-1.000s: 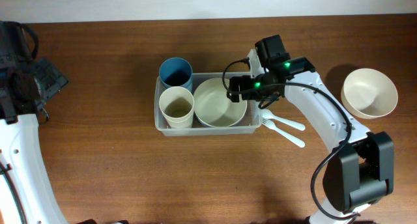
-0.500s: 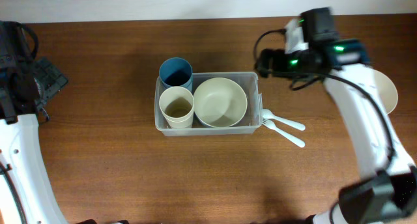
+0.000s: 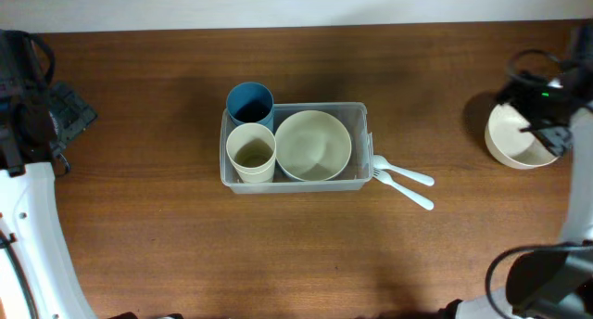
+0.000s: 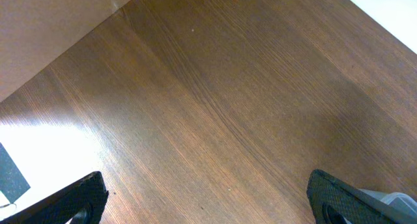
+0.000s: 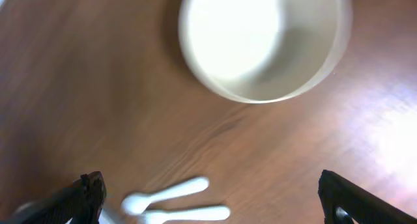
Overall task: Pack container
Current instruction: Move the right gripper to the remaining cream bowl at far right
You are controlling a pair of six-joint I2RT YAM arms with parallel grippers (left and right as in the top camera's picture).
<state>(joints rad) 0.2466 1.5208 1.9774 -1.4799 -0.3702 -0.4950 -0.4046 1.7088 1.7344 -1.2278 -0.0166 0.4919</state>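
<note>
At centre of the table (image 3: 139, 226), the container (image 3: 296, 190) holds a cream bowl (image 3: 313, 145) and a cream cup (image 3: 251, 152) side by side. A blue cup (image 3: 249, 103) stands at its far left corner; inside or outside the wall cannot be told. Well apart to the right, a second cream bowl (image 3: 510, 143) is partly covered overhead by the right gripper (image 5: 212, 196), fingers spread wide, holding nothing; its wrist picture is blurred. The left gripper (image 4: 208, 201) is likewise released over bare wood. Two white utensils (image 3: 405, 182) lie just beside the container's right wall, type unclear. One second earlier the right gripper was at the container's bowl; it has moved right. Contents unchanged.
</note>
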